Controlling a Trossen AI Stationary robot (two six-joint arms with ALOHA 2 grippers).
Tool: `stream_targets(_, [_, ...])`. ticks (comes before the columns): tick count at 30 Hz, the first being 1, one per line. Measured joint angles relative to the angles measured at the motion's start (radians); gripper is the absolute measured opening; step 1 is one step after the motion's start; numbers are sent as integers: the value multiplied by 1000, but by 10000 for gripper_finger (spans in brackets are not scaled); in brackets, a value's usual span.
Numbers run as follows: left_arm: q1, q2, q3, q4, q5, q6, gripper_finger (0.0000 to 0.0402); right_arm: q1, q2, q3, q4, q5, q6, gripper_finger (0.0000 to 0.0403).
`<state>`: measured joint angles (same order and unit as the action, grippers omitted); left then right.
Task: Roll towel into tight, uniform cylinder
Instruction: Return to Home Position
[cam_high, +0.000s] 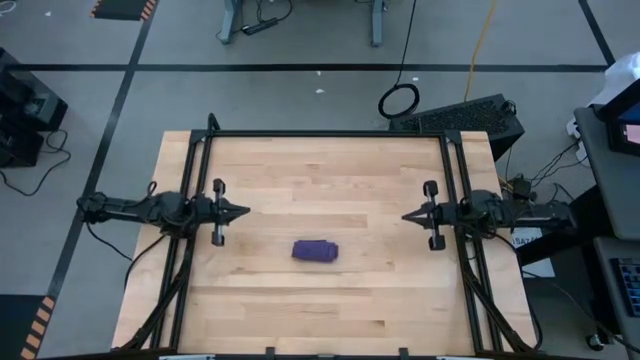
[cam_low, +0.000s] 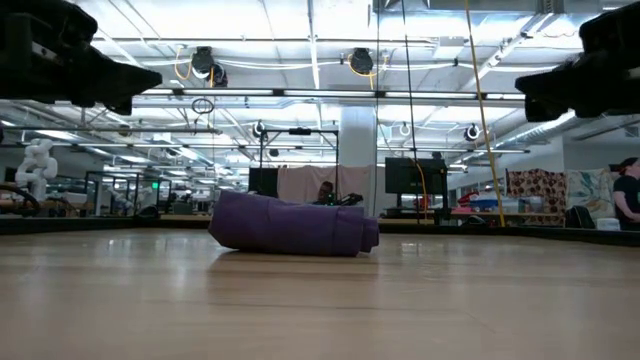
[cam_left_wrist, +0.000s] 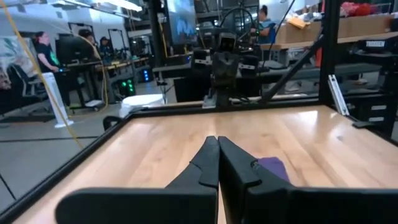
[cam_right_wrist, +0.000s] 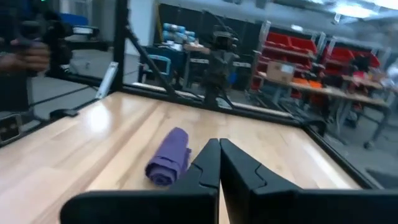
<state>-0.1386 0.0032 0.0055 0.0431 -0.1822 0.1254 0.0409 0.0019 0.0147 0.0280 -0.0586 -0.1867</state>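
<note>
The purple towel (cam_high: 315, 251) lies rolled into a short cylinder on the wooden table, a little nearer the front edge than the middle. It rests on its side, as the low view (cam_low: 292, 226) and the right wrist view (cam_right_wrist: 169, 157) show. Part of it shows in the left wrist view (cam_left_wrist: 272, 167). My left gripper (cam_high: 244, 211) is shut and empty, held above the table at the left, its fingers pointing toward the middle. My right gripper (cam_high: 406, 215) is shut and empty at the right, facing it. Both stand clear of the towel.
A black frame rail (cam_high: 320, 134) runs along the table's far edge, with side rails at left and right. Bare wood lies all around the towel. Beyond the table stand desks, shelves and people.
</note>
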Motion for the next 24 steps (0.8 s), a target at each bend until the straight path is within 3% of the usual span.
stream_targets(6, [83,2,0,-23,126,-41,1,-54,3,0,-1,-46,67,0])
stream_targets(12, [148,2,0,-31,183,-75,1,-54,3,0,0,-45,76,0])
stream_targets(24, [108,3,0,-32,205,-139,1,-54,3,0,0,-38,119,0])
